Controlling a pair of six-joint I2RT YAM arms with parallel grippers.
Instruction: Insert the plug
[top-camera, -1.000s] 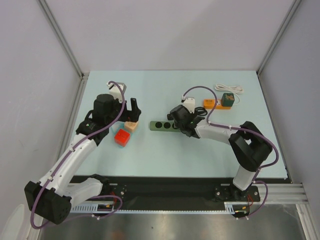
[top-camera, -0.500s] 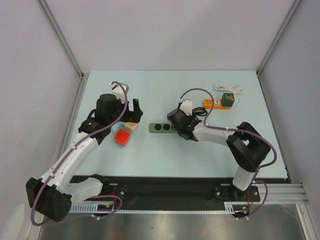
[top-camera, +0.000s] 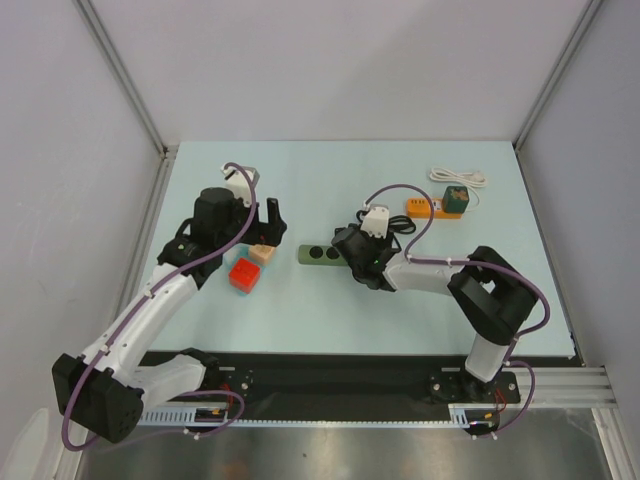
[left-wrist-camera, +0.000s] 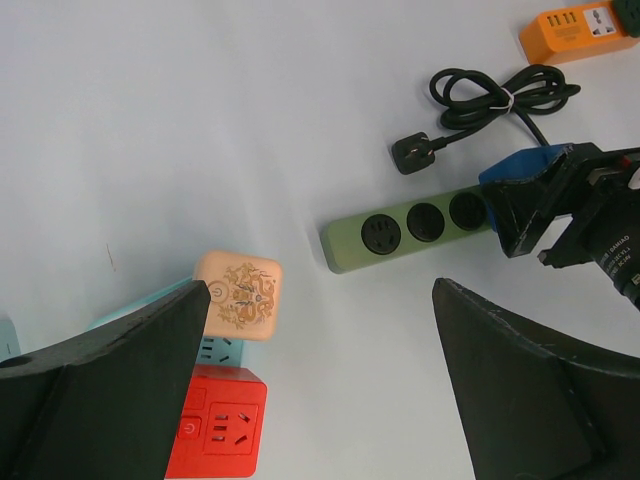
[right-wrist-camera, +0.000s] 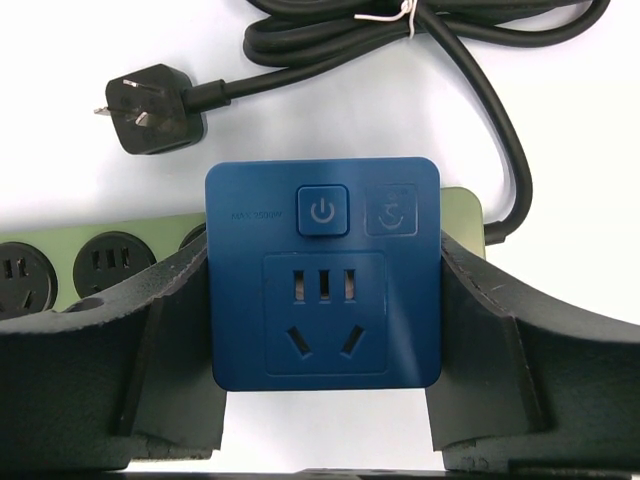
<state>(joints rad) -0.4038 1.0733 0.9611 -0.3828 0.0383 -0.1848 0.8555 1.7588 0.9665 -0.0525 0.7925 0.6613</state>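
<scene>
A power symbol on a square button and a swirl emblem beside it mark the face of the blue plug-in adapter (right-wrist-camera: 323, 270); a faint line of print to the left of them begins "MAX", the rest too small to read with certainty. The right gripper (right-wrist-camera: 323, 335) clasps the adapter by its two side faces, jaws partly spread to its width, over the right end of the green power strip (left-wrist-camera: 400, 235). The strip's three round outlets to the left stand uncovered. Whether the adapter's pins are seated in the strip cannot be told. The strip's black cord (right-wrist-camera: 480, 60) lies coiled and tied just behind, its three-pin plug (right-wrist-camera: 150, 118) flat on the table. The left gripper (left-wrist-camera: 320, 400) hangs with jaws spread wide and nothing between them, above a peach cube (left-wrist-camera: 238, 295) printed with a brown ornament, a red socket block (left-wrist-camera: 215, 435) and a pale teal one (left-wrist-camera: 215, 352) touching them. An orange socket bar (top-camera: 424, 207), a dark green cube (top-camera: 456, 199) and a coiled white cable (top-camera: 458, 177) sit at the far right. The light-blue table (top-camera: 300, 310) is enclosed by plain pale walls (top-camera: 330, 60) in metal framing.
</scene>
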